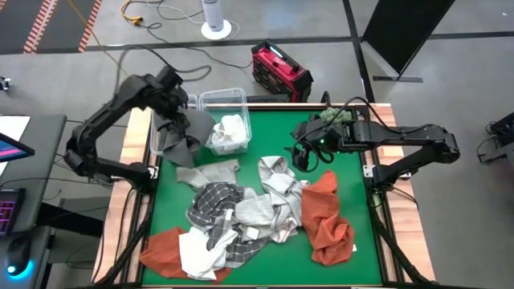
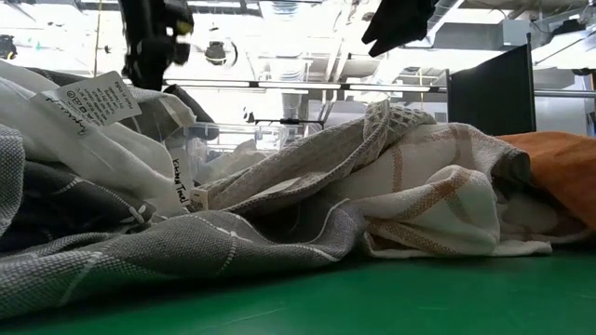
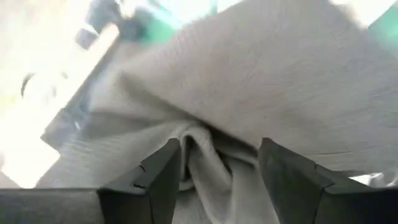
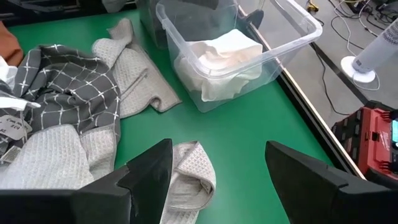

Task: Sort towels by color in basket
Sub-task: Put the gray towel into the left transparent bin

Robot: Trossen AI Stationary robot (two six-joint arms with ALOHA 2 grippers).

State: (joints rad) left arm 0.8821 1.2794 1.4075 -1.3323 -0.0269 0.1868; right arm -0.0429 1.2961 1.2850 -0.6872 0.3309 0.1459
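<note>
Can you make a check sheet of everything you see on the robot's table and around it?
Surface: green table, partly bare.
Job's things: pile of towels mid-table, grey, checked, white and orange; white towel in the clear bin; grey towel hanging from the left gripper.
Clutter: nothing seen.
Grippers: left gripper part open at the grey towel, beside the bin; right gripper open, holding nothing, over the table's far right part.
Cables: loose cables on the floor beyond the table.
Surroundings: red case and white stand on the floor behind the table.
</note>
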